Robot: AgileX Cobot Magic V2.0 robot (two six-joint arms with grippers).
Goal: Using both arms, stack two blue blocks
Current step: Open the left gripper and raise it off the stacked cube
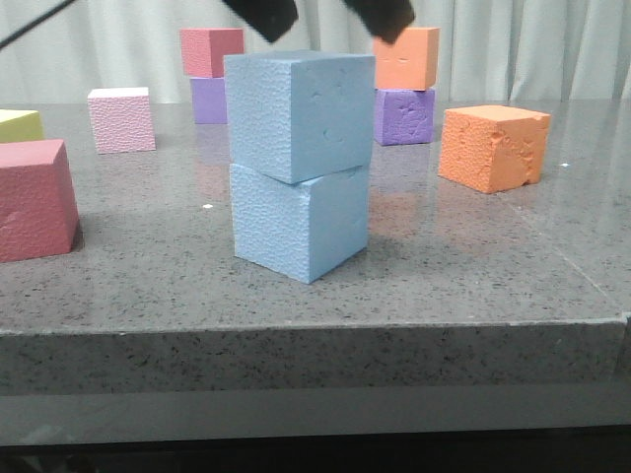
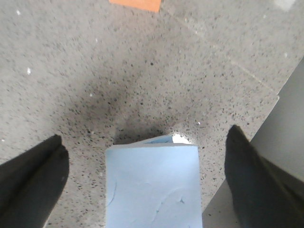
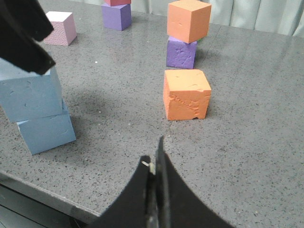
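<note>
Two sky-blue blocks are stacked near the table's front edge: the upper blue block [image 1: 299, 113], with small dents on a face, rests slightly turned on the lower blue block [image 1: 299, 225]. My left gripper [image 1: 325, 18] hangs open just above the stack, one dark finger on each side and neither touching the upper block. From the left wrist view the upper block's top face [image 2: 152, 187] lies between the spread fingers of the gripper [image 2: 145, 135]. My right gripper [image 3: 159, 152] is shut and empty, high over the table to the right of the stack [image 3: 33, 99].
A dented orange block [image 1: 493, 146] sits right of the stack. Behind it an orange cube [image 1: 406, 57] tops a purple one [image 1: 402, 116]. A red cube [image 1: 210, 51] on a purple cube, a pink cube [image 1: 121, 120] and a red block [image 1: 35, 199] stand left.
</note>
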